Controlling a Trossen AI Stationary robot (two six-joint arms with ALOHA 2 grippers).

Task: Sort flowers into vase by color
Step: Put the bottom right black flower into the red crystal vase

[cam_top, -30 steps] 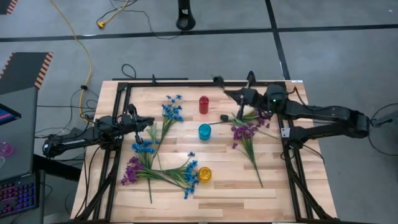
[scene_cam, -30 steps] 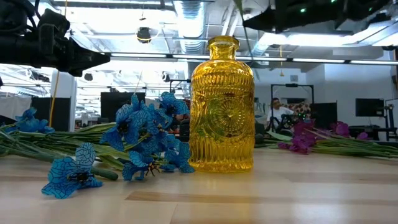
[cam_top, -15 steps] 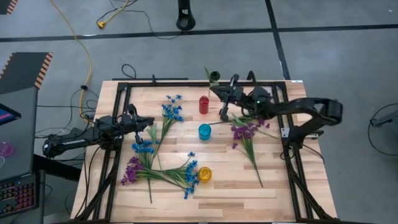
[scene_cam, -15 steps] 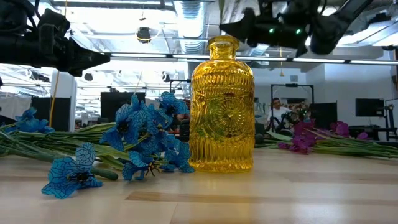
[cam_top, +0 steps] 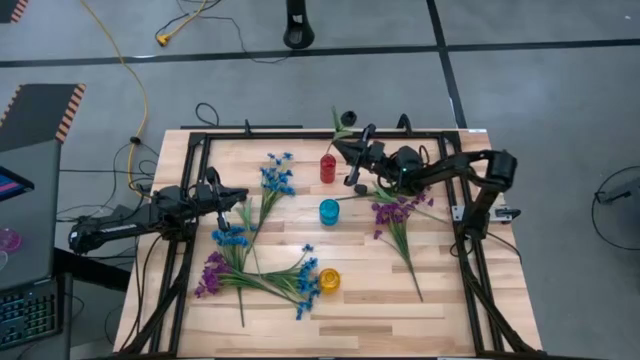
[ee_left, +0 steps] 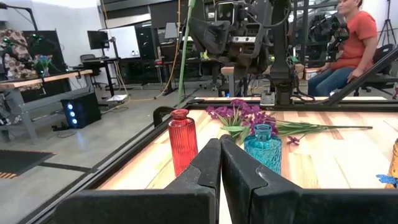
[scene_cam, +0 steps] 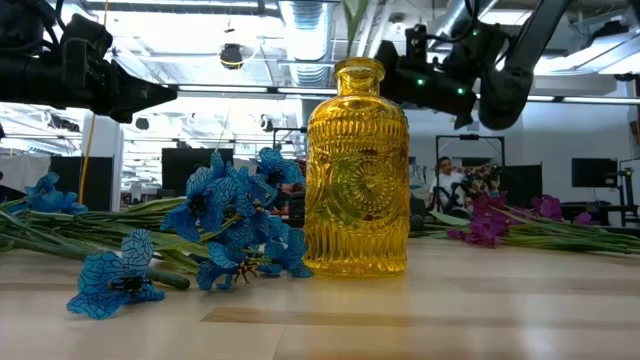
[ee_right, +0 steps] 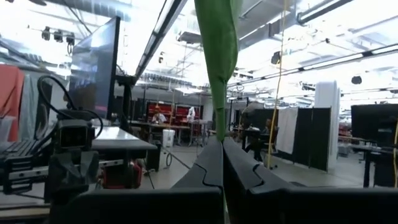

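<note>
Right gripper point(cam_top: 352, 165) moved toward red vase point(cam_top: 327, 168), clamping dark-bud flower point(cam_top: 343, 124); wrist view shows stem point(ee_right: 219, 68) pinched. Left gripper point(cam_top: 236, 195) closed.

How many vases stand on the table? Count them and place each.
3. The red vase stands nearest the right gripper, the blue vase at mid-table, the yellow vase toward the table's near edge. None looks hidden.

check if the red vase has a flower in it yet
Not yet. The red vase stands empty; the right gripper, shut on a green stem, holds it up beside it.
</note>
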